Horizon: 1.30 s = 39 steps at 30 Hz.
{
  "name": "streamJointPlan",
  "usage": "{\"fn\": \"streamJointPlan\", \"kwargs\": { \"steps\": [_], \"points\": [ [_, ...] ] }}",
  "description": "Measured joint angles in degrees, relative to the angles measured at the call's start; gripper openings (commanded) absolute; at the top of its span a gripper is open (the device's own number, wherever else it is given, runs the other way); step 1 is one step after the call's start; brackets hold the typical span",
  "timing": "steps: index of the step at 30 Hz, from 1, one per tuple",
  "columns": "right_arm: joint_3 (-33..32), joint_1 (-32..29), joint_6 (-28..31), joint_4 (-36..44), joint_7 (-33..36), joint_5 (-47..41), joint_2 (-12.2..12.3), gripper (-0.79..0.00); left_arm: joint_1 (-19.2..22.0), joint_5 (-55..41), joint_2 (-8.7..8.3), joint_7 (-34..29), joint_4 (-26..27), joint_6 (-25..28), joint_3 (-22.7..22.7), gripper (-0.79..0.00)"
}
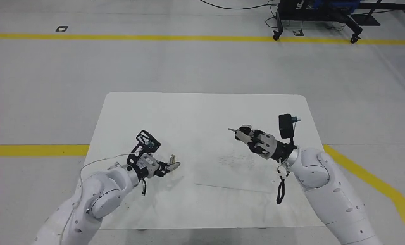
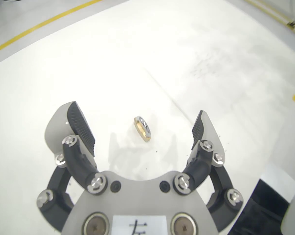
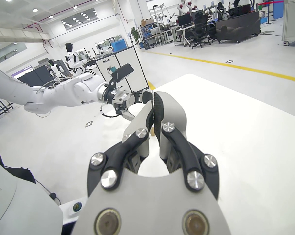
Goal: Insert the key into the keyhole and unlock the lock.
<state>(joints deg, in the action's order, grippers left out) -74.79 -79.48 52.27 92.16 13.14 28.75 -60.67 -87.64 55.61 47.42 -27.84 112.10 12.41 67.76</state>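
The lock (image 2: 142, 128) lies just ahead of the spread left pincer (image 2: 137, 112), seemingly awaiting a steadying grasp before the right pincer (image 3: 153, 97), pinching the key (image 1: 233, 129), can insert it.

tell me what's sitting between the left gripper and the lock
Nothing: the left wrist view shows just bare table between the open left gripper and the lock.

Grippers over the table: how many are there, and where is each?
2. The left gripper, at the left of the table, is open, with the lock lying just ahead of it. The right gripper is over the right half, shut on the key. None seems hidden.
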Motion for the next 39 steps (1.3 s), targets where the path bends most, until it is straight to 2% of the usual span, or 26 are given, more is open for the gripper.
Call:
{"fn": "streamJointPlan", "kwargs": {
  "steps": [2, 3, 5, 7, 8, 15, 21, 24, 28, 31, 39],
  "points": [
    [0.02, 0.01, 0.0, 0.0, 0.11, -0.02, 0.0, -0.785, -1.09, 3.71, 0.02, -2.88, 2.13, -2.35, -0.66, 0.0],
    [0.01, 0.01, 0.0, 0.0, 0.1, -0.02, 0.0, -0.785, -1.29, 4.58, 0.07, -3.73, 2.66, -2.77, -0.97, -0.058],
    [0.01, 0.01, 0.0, 0.0, 0.08, -0.02, 0.0, -0.785, -1.28, 5.51, 0.21, -4.81, 3.13, -3.18, -1.43, -0.391],
    [0.01, 0.01, 0.0, 0.0, 0.07, -0.02, 0.0, -0.785, -0.94, 6.35, 0.41, -5.46, 3.15, -3.56, -1.93, -0.505],
    [0.01, 0.01, 0.0, 0.0, 0.07, -0.02, 0.0, -0.785, -0.72, 6.8, 0.5, -5.73, 3.1, -3.65, -2.23, -0.533],
    [0.01, 0.01, 0.0, 0.0, 0.07, -0.02, 0.0, -0.785, 3.41, 10.36, 2.01, -7.93, 0.74, -6.05, -6.81, -0.566],
    [0.01, 0.01, 0.0, 0.0, 0.07, -0.02, 0.0, -0.785, 8.06, 11.91, 3.8, -11.79, -2.59, -8.57, -11.7, -0.548],
    [0.01, 0.01, 0.0, 0.0, 0.07, -0.02, 0.0, -0.785, 9.85, 11.31, 4.53, -12.62, -3.73, -8.87, -13.03, -0.613],
    [0.01, 0.01, 0.0, 0.0, 0.07, -0.01, 0.0, -0.785, 10.98, 11.35, 5.19, -13.14, -4.21, -9.69, -13.87, -0.659],
    [0.01, 0.01, 0.0, 0.0, 0.07, -0.01, 0.0, -0.785, 11.36, 11.95, 5.55, -14.15, -4.12, -10.8, -14.06, -0.785],
    [0.01, 0.01, 0.0, 0.0, 0.07, -0.01, 0.0, -0.785, 10.21, 13.25, 5.91, -16.98, -2.53, -12.48, -13.17, -0.785]
  ]
}}
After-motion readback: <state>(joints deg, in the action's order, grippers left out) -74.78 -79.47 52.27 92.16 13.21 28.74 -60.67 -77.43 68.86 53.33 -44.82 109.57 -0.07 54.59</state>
